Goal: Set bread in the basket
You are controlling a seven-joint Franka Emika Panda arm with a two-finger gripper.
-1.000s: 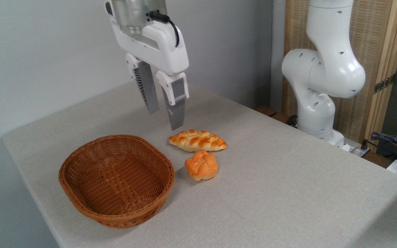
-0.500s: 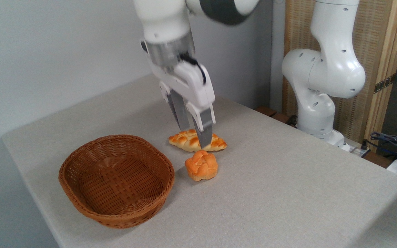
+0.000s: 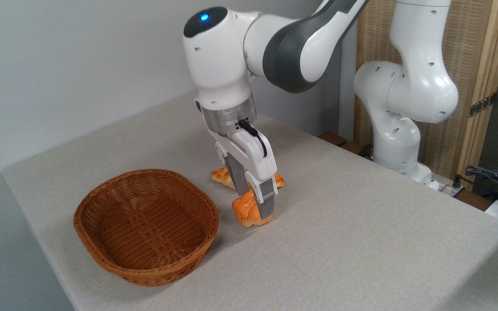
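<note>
Gripper [image 3: 258, 203] low over roll [image 3: 249, 211] on the table [image 3: 361, 242], just right of basket [image 3: 145, 226]. Fingers straddle roll, one each side; whether pinching yet, can't tell. Loaf [image 3: 222, 175] behind.

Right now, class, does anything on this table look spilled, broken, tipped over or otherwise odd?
Nothing stands out. The basket sits upright and holds nothing, the roll rests on the table with the gripper down around it, and the braided loaf lies flat behind. No crumbs or damage show.
</note>
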